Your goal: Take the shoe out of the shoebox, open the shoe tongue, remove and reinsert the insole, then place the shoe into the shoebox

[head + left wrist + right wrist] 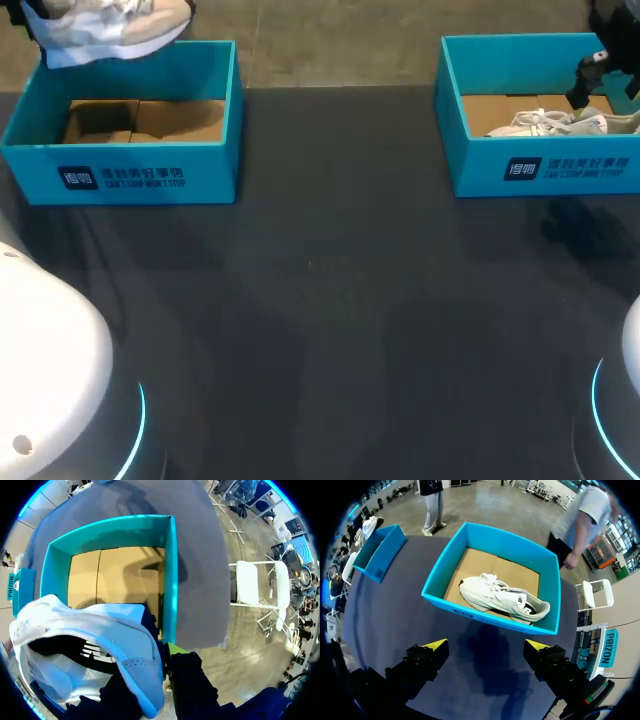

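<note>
Head view: at the upper left of the frame, the lifted shoe (120, 25) hangs over the far rim of the left shoebox (130, 170). At the upper right, the right shoebox (540, 170) holds the boxed shoe (545, 123), and my right arm (590, 80) is above it.

Left wrist view: my left fingers (175, 648) pinch the lifted shoe, with the left shoebox open just ahead.

Right wrist view: my right fingers (432, 650) are spread wide over the dark bench (395, 615). The boxed shoe lies inside the right shoebox ahead of them.

Left jaws tight, right jaws wide.
</note>
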You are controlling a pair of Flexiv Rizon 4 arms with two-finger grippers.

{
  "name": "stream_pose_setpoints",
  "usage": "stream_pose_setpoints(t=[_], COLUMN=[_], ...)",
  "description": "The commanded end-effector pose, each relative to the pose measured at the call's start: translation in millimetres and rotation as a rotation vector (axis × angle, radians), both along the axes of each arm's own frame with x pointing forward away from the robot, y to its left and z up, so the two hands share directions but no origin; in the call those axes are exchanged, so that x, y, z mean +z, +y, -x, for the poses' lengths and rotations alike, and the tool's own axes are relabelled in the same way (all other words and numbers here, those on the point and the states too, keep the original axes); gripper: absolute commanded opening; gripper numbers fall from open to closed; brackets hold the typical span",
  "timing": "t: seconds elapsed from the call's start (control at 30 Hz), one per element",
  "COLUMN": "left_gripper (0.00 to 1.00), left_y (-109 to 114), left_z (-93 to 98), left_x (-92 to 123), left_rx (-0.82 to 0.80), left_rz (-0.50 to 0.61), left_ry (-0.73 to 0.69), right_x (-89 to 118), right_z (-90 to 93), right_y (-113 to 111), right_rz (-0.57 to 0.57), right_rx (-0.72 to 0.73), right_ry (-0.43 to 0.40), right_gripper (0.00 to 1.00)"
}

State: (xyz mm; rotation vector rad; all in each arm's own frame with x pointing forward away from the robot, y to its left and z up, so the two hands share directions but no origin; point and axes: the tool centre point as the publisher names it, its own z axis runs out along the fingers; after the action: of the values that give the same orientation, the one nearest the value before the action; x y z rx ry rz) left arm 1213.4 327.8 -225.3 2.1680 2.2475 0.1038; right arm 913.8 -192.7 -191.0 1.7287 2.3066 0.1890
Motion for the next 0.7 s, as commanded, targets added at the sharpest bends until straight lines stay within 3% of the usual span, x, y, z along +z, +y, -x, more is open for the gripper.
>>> stream_pose_setpoints(t=[0.03,0.3,0.7], left_gripper=[0.0,0.0,0.0], left_y=[2.6,6.5,6.5], left_z=[17.3,25.4,25.4], left_x=[26.3,47.2,47.2], left_rx=[-0.003,-0.02,-0.02], left_rz=[0.017,0.019,0.019], left_ry=[-0.042,-0.087,-0.087], right_x=[-0.1,-0.1,-0.1], right_z=[0.3,0.3,0.3], right_y=[0.2,0.2,0.2], right_rz=[0.0,0.0,0.0], right_rx=[0.0,0.0,0.0], right_ry=[-0.001,-0.001,-0.001], right_gripper=[1.0,1.0,1.0])
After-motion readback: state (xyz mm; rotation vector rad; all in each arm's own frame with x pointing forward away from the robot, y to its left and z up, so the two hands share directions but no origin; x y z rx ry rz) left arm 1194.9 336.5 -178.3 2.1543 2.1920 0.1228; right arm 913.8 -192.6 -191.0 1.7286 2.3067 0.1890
